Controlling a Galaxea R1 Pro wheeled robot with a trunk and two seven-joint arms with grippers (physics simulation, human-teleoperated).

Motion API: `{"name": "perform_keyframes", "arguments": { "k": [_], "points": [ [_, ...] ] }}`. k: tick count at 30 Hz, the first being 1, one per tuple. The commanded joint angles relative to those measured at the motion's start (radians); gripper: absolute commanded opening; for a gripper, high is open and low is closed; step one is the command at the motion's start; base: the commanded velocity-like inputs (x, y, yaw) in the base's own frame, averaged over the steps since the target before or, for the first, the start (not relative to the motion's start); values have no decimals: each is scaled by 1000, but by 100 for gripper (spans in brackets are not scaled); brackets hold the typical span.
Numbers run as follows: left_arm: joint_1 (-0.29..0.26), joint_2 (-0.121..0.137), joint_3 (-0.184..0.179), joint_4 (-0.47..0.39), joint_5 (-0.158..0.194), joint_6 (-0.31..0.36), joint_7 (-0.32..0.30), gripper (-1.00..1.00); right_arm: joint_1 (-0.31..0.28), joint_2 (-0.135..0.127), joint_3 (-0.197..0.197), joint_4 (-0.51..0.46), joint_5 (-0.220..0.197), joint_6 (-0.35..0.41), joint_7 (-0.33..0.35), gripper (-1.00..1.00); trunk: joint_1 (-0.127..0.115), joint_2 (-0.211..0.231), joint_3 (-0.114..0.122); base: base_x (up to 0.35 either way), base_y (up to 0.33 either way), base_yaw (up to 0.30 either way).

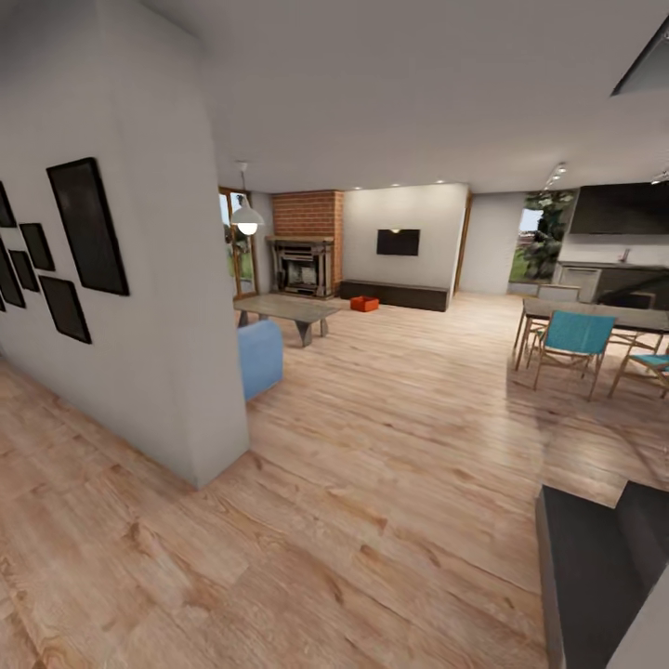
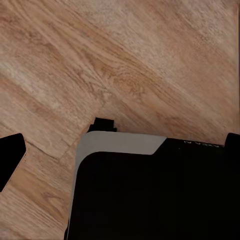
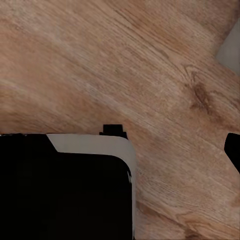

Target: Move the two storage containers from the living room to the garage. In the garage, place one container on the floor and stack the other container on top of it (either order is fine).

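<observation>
Far ahead in the living room, one orange-red storage container (image 1: 364, 304) sits on the wood-plank floor in front of a low dark bench (image 1: 395, 295); I cannot tell whether a second one is beside it. The garage and its floor are out of view. My left gripper (image 2: 120, 150) hangs open over the wood planks above the robot's black base (image 2: 150, 195), with a dark fingertip (image 2: 10, 155) at each side of the wrist view. My right gripper (image 3: 120, 150) is open too, one fingertip (image 3: 233, 150) showing; nothing is held.
A grey partition wall (image 1: 139, 279) with black frames stands close at the left. Beyond it are a blue sofa (image 1: 259, 358), a coffee table (image 1: 288, 309) and a brick fireplace (image 1: 305, 243). Dining chairs (image 1: 571, 339) are at the right, a dark grey block (image 1: 595, 576) at the lower right.
</observation>
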Motion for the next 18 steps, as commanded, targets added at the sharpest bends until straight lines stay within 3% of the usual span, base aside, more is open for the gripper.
{"name": "perform_keyframes", "arguments": {
  "k": [1,18],
  "points": [
    [-1,0,-6,1,8,-3,1,100,-2,1,0,3,1,-6,-2,100,1,-1,-1,322,75,-224],
    [-1,0,-6,1,8,-3,0,100,-2,0,0,3,1,-6,-2,100,1,-1,-1,322,36,-276]
  ]
}}
